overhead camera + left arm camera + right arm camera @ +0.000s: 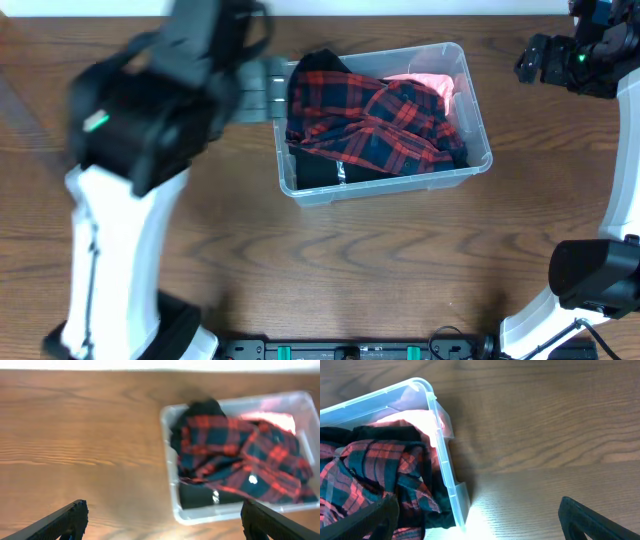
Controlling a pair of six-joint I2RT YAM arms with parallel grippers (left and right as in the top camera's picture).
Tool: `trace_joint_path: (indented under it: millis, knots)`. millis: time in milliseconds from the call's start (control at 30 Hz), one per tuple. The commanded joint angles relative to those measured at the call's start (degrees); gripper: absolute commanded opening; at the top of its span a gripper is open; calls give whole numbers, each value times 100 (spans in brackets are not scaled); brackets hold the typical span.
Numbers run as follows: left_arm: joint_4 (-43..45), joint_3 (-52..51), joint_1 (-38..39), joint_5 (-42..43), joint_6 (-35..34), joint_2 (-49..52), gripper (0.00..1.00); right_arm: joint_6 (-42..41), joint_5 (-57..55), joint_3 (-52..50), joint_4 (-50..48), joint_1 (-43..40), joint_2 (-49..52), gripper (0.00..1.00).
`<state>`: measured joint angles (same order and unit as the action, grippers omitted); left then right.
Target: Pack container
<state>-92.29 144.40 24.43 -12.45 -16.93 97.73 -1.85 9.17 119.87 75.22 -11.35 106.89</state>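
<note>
Now | left fingers (65, 519) apart, beside container (380, 188) | right fingers (592, 519) apart

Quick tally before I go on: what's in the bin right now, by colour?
Red-and-dark plaid garment: 1
Black garment: 1
Pink garment: 1
Total: 3, all inside the container; anything underneath is hidden.
</note>
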Motion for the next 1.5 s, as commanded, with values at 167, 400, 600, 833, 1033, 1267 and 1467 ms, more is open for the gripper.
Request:
trace_joint_path:
  millis: [167,400,600,833,1033,1267,1467]
  knots:
    - [675,-651,-962,-328,33,-1185,98,107,-17,-4,2,7,0,99]
    - [3847,-3536,-1591,273,337,-2745,98,107,-17,-4,2,7,0,99]
    - [6920,-6660,-2190,1436,728,-4142,98,107,-17,-4,2,7,0,99]
    - [8865,-9637,-2640,1974,728,-5685,98,107,-17,-4,2,7,0,99]
    - [9331,-11484,-2667,1928,730,-7020,98,107,-17,-4,2,7,0,99]
    - [9984,-13154,-2667,1930,723,-8371,98,107,-17,-4,2,7,0,99]
    - [10222,-13984,-2730,1930,726,-9110,98,107,-17,-4,2,7,0,99]
